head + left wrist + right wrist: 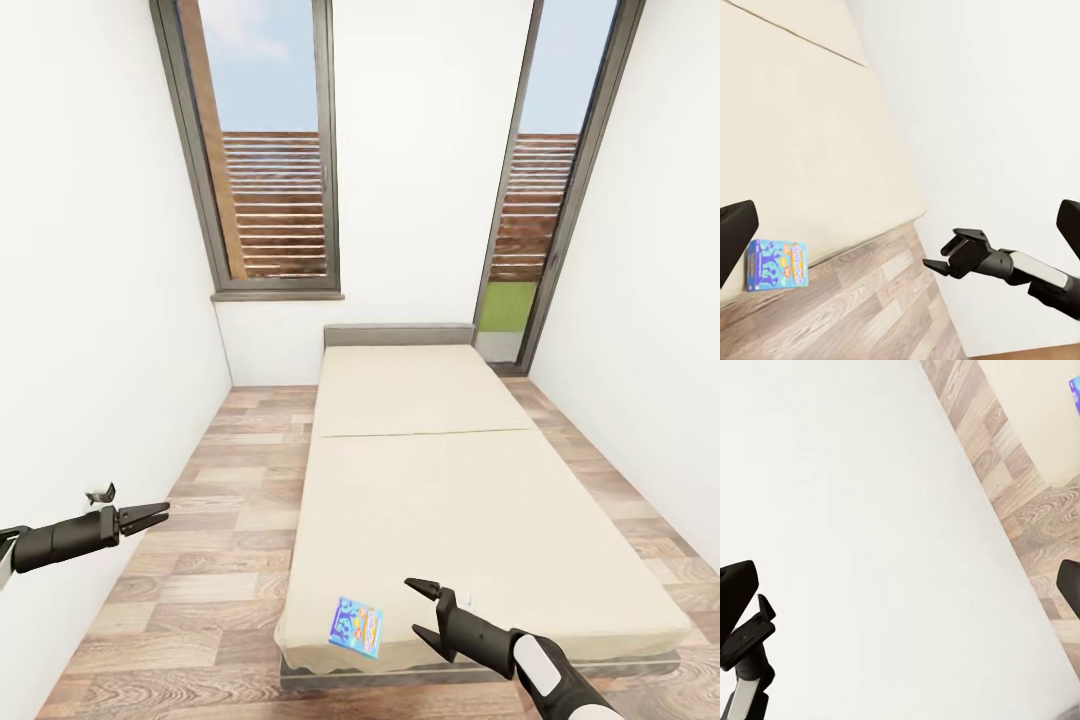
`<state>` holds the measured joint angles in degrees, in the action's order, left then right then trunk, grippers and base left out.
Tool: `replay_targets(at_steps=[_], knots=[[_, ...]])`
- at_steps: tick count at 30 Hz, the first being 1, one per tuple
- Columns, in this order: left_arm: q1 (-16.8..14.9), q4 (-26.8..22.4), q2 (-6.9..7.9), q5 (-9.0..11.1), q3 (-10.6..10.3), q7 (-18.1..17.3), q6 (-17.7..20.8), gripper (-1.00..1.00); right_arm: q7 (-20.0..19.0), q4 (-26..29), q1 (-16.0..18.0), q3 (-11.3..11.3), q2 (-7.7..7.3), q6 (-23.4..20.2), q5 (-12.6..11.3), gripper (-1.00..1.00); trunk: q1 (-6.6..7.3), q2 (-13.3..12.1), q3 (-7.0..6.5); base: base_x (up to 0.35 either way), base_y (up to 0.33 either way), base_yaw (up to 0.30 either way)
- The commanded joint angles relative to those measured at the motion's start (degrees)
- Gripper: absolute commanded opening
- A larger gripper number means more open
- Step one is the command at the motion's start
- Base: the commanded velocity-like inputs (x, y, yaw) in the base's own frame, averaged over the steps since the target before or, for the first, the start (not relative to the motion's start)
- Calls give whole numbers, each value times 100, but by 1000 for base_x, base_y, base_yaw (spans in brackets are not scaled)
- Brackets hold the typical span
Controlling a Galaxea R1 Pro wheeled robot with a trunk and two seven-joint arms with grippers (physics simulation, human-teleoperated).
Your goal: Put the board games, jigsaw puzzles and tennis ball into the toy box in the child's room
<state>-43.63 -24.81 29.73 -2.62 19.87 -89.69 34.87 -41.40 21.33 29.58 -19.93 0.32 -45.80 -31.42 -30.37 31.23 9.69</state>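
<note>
The head view takes in the whole low beige-mattressed bed [450, 480] with its grey headboard, two tall dark-framed windows [268, 150] and the wood-plank floor [200, 560]. The small flat blue board game box [357, 627] lies on the mattress's near-left corner, lower centre of frame. Just beside it, lower right, the right gripper [422, 608] hangs spread and empty. At lower left the left gripper [160, 514] hovers over the floor by the white wall [90, 300], fingers spread wide apart. The left wrist view shows the box small, near the left edge of frame.
</note>
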Motion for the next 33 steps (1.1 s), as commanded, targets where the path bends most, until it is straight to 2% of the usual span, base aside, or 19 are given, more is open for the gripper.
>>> replay_targets(at_steps=[1, 33], knots=[[-6, 1, -1, -28, 17, -31, 77, 100, -6, 2, 4, -29, 3, -31, 6, 100, -25, 51, 29, 0, 0, 0], [-6, 3, -3, -28, 8, -31, 204, 100, 13, -36, 3, -60, 6, 8, 5, 100, -728, 1335, 603, 0, 0, 0]])
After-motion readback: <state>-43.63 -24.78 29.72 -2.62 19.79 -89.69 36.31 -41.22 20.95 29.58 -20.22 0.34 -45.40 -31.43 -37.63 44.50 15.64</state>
